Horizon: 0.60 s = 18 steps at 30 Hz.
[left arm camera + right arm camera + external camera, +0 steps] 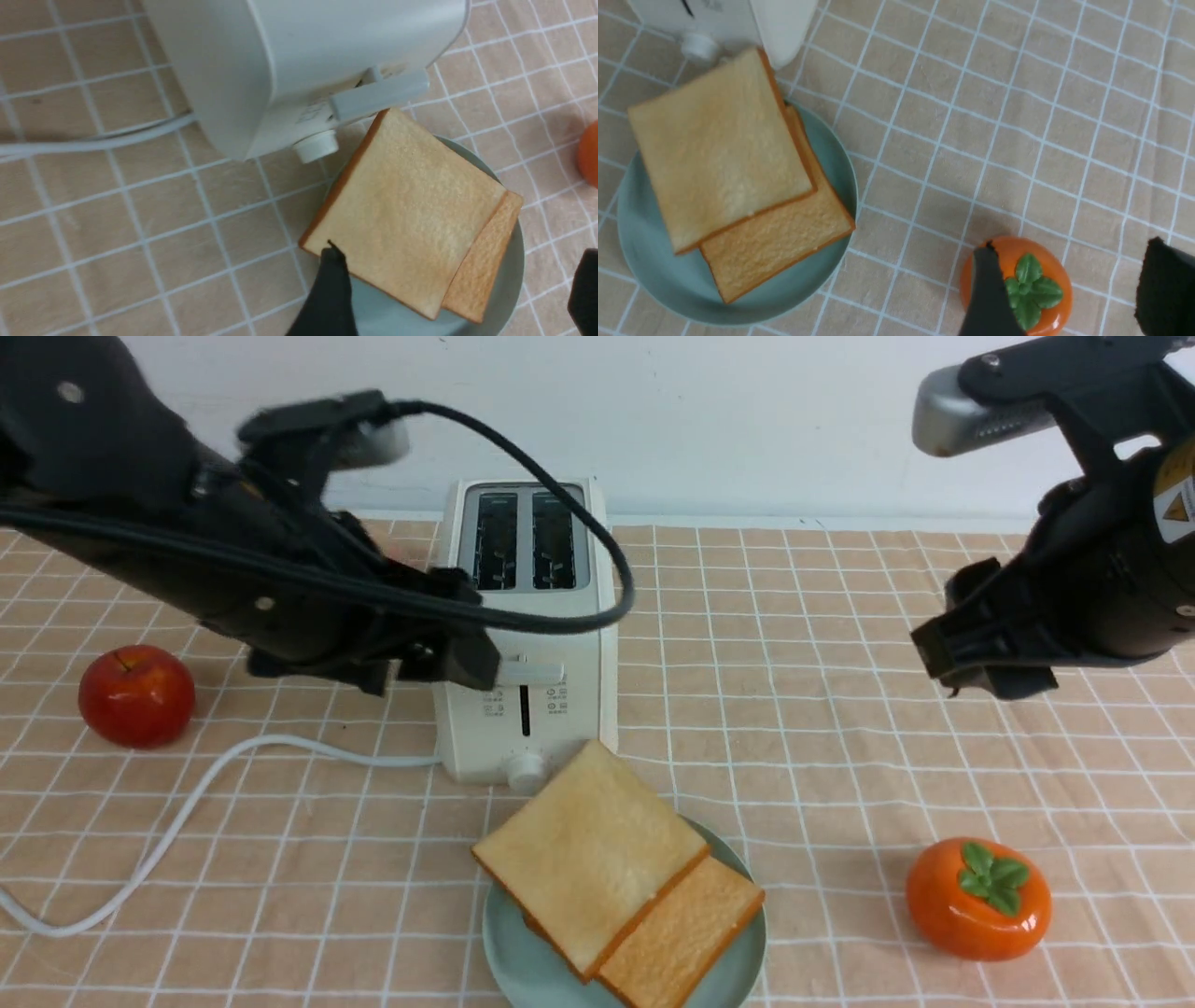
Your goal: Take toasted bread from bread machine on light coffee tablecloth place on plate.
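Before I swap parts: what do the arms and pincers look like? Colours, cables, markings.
Both arms are black with rounded housings and a few pale screw heads; a thick black cable loops off the left one. The right arm carries a yellow-and-white warning label with a triangle. Each wrist has a silver-grey, rounded camera-like part. The left pincer and right pincer have dark, blunt fingers.
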{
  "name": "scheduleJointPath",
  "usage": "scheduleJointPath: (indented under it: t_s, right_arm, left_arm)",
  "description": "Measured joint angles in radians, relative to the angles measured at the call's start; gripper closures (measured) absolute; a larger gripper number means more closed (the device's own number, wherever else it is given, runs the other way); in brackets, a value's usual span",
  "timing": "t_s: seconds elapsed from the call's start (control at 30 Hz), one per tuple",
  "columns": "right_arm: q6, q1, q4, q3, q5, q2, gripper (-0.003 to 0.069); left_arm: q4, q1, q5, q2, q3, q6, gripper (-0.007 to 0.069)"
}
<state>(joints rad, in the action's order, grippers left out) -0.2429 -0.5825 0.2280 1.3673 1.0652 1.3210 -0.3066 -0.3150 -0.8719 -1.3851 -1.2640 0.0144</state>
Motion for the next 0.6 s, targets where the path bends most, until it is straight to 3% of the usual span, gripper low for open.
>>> scheduleJointPath:
  t_s: [0.17,0.3,0.33,0.4,0.43,0.47,0.6]
  right_arm:
    - [-0.033,0.000,0.043,0.000,-0.043,0.000,0.0294]
    - [-0.043,0.009,0.085,0.000,-0.053,-0.010,0.0503]
    - [-0.054,0.027,0.099,0.000,-0.054,-0.020,0.0582]
    - [-0.072,0.048,0.112,-0.004,-0.061,-0.040,0.0638]
    - [-0.100,0.098,0.148,-0.028,-0.090,-0.087,0.0672]
    - [-0.115,0.124,0.167,-0.049,-0.122,-0.117,0.0677]
    - [-0.208,0.232,0.233,-0.205,-0.256,-0.273,0.0678]
  left_arm:
    - [0.123,0.000,-0.124,0.143,0.000,0.135,0.0127]
    - [0.213,0.000,-0.204,0.283,0.041,0.211,0.0337]
    - [0.238,0.000,-0.207,0.318,0.067,0.232,0.0410]
    - [0.264,0.000,-0.207,0.361,0.098,0.257,0.0474]
    - [0.301,0.000,-0.201,0.431,0.147,0.301,0.0585]
    - [0.327,0.000,-0.191,0.470,0.183,0.331,0.0627]
    - [0.401,0.000,-0.138,0.586,0.311,0.444,0.0638]
